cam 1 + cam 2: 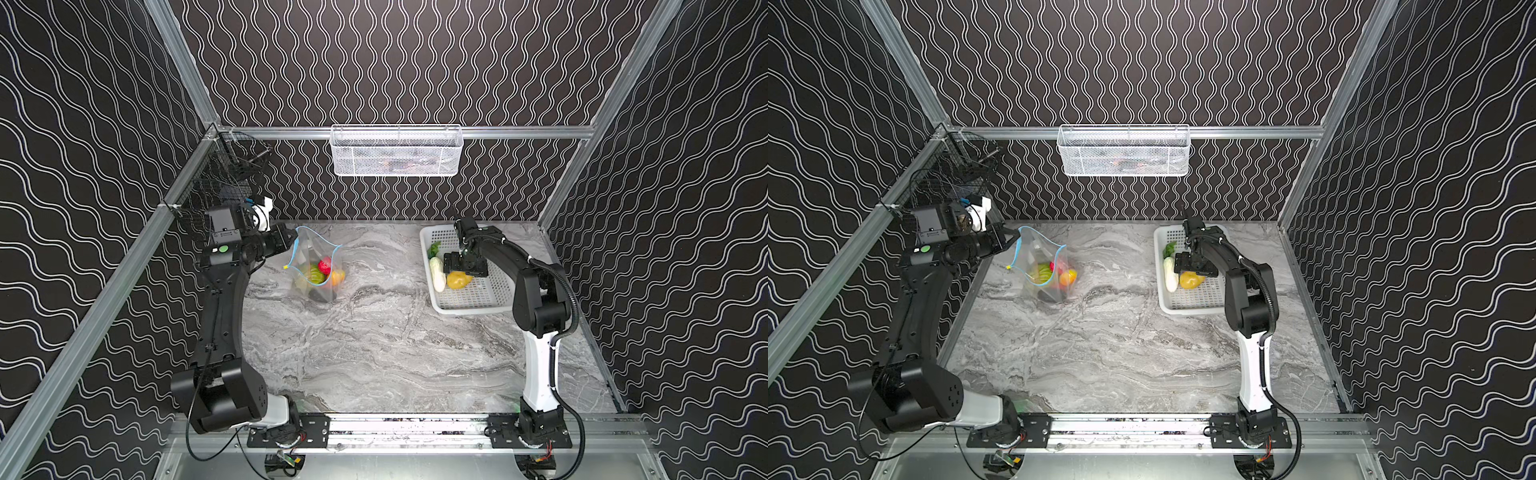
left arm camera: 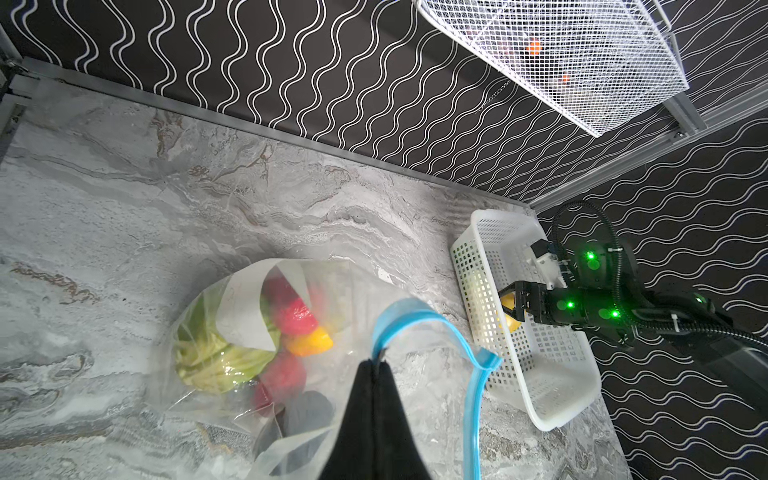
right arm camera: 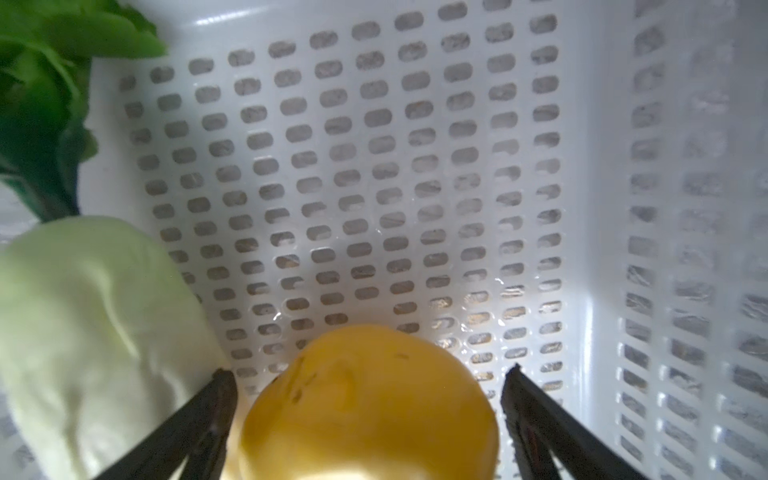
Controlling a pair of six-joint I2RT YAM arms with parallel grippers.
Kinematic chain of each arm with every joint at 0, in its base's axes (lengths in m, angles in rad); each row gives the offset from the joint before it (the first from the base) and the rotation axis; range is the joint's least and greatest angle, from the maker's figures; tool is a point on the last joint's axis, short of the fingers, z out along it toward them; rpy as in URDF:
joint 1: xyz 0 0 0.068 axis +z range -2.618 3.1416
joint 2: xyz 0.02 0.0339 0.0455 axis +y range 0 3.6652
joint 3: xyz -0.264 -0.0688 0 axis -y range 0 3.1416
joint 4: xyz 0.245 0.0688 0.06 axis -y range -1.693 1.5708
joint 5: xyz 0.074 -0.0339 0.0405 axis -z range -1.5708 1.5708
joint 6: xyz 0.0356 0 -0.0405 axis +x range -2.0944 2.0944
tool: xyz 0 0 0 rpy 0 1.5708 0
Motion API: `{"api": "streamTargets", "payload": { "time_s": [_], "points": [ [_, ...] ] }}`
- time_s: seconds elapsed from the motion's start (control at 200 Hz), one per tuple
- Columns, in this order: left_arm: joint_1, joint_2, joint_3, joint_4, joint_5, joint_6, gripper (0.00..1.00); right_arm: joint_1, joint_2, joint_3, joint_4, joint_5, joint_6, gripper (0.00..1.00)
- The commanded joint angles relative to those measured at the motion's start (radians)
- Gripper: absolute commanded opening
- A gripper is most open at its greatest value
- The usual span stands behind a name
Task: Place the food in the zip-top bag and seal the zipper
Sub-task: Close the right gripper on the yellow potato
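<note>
Beyond the bare near stretch of the marble table (image 1: 374,353), at 11 o'clock, the left gripper (image 1: 293,240) is clenched on the blue zipper (image 2: 473,395) of the zip-top bag (image 1: 309,249). The bag's mouth gapes above a cabbage (image 1: 314,276) and a red fruit (image 1: 325,265). At 1 o'clock the right gripper (image 3: 370,372) hangs released, jaws wide astride the yellow potato (image 1: 458,281). The potato lies beside the white radish (image 1: 437,274) in the white basket (image 1: 473,308).
</note>
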Motion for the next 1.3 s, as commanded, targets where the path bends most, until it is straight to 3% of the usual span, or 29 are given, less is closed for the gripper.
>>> {"api": "streamTargets", "payload": {
  "time_s": [0.0,0.536,0.801,1.121,1.226,1.296],
  "points": [
    [0.003,0.003,0.007,0.011,-0.001,0.001,0.00,0.000,-0.003,0.005,-0.013,-0.011,0.004,0.99],
    [0.002,-0.035,-0.020,0.012,-0.023,0.010,0.00,0.001,-0.057,-0.114,0.051,-0.084,0.109,0.99],
    [0.003,-0.046,-0.041,0.032,-0.021,0.003,0.00,0.001,-0.032,-0.056,0.051,-0.060,0.104,0.97],
    [0.003,-0.046,-0.035,0.027,-0.019,0.003,0.00,0.001,-0.018,-0.038,0.046,-0.049,0.101,0.82],
    [0.003,-0.050,-0.039,0.028,-0.022,0.007,0.00,0.003,-0.018,-0.051,0.047,-0.041,0.104,0.73],
    [0.003,-0.052,-0.044,0.032,-0.022,0.004,0.00,0.003,-0.005,-0.041,0.027,-0.040,0.103,0.73]
  ]
}}
